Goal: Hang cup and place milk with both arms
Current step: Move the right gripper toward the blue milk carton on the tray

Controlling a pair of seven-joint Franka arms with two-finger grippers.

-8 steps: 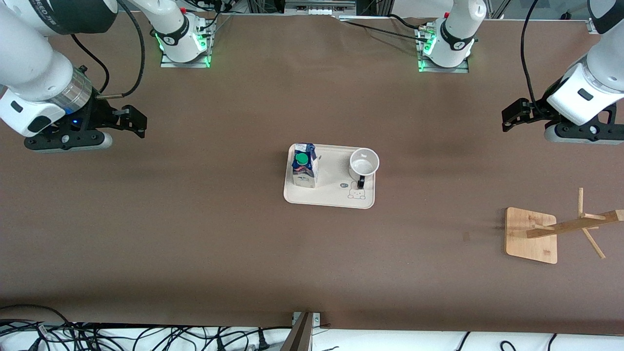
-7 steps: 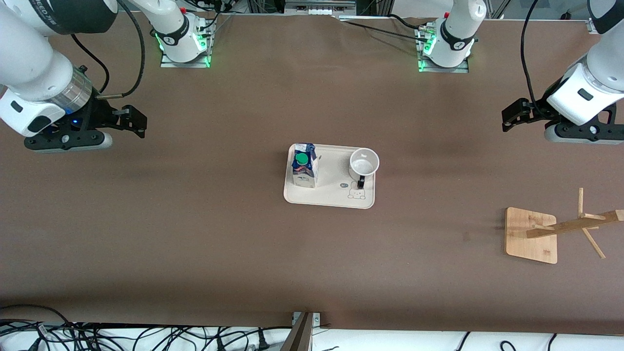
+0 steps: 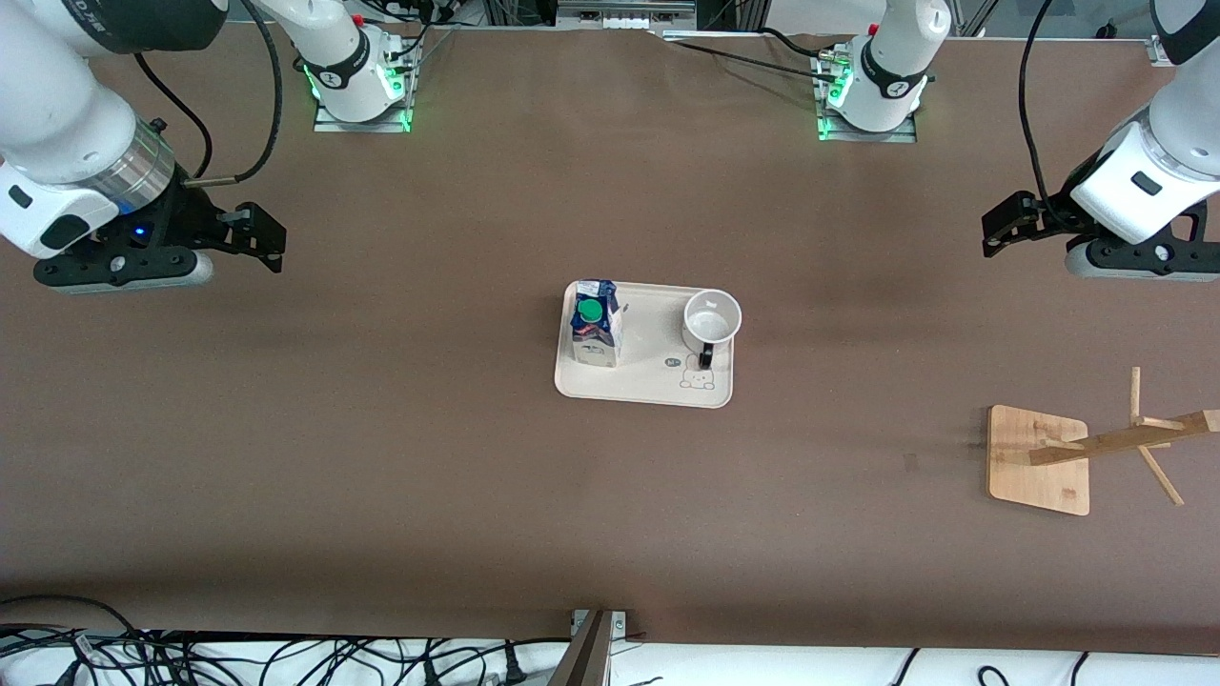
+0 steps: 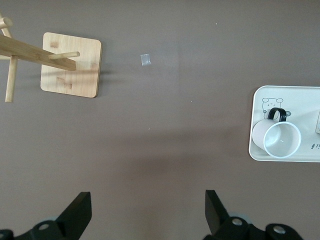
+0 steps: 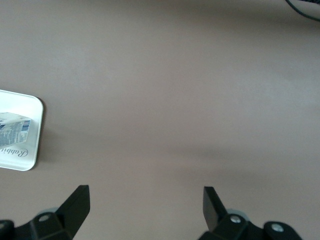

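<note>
The white cup (image 3: pixel 711 322) with a black handle stands upright on a cream tray (image 3: pixel 648 381) at the table's middle. The blue and white milk (image 3: pixel 595 333) with a green cap stands on the same tray, toward the right arm's end. My right gripper (image 3: pixel 267 238) is open and empty over bare table toward the right arm's end. My left gripper (image 3: pixel 996 229) is open and empty over bare table toward the left arm's end. The left wrist view shows the cup (image 4: pixel 281 140), the tray (image 4: pixel 300 97) and the open gripper (image 4: pixel 147 200). The right wrist view shows the milk (image 5: pixel 15 127) and the open gripper (image 5: pixel 145 192).
A wooden rack with pegs on a square base (image 3: pixel 1039 459) stands toward the left arm's end, nearer to the front camera than the tray; it also shows in the left wrist view (image 4: pixel 70 65). A small pale mark (image 4: pixel 145 59) lies on the table near it.
My right gripper has shifted slightly toward the right arm's end of the table. The left arm, the cup and the milk have not moved.
</note>
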